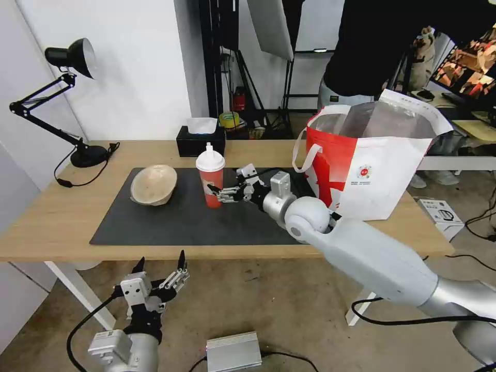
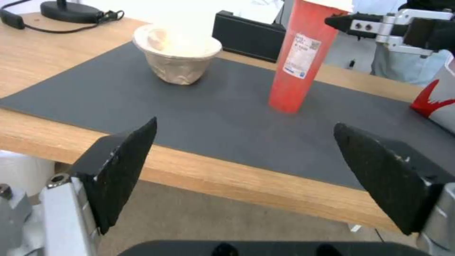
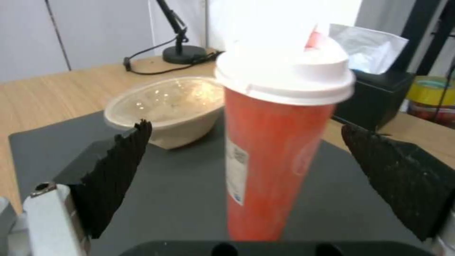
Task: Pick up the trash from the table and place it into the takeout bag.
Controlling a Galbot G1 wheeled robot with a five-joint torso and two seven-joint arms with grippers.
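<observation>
Between the spread black fingers (image 3: 118, 170) of the right gripper (image 1: 227, 192) stands the tall red drink cup with a white domed lid (image 1: 210, 181), upright on the large dark grey rectangular mat (image 1: 181, 222). In the right wrist view one finger sits to each side of the cup body with a clear gap on both sides, so the jaws are released and not yet closed on it. Beyond the fingertips, past the cup, lies the beige pulp bowl (image 1: 153, 184), upright on the same mat, its opening facing up. Farther past the cup sits the black tissue box with a white tissue poking out (image 1: 200, 138), at the far edge of the long light-wood tabletop (image 1: 51, 217).

Behind the right gripper, beside its wrist, stands the large boxy red-and-white takeout bag with white loop handles and silver foil lining (image 1: 372, 165), its mouth open at the top.

The left gripper (image 1: 160, 268) hangs below the near table edge, over the floor, its two black fingers (image 2: 123, 167) spread wide and holding nothing. Ahead of those fingertips, in the left wrist view, are the table edge, the mat, the pulp bowl and the red cup.
</observation>
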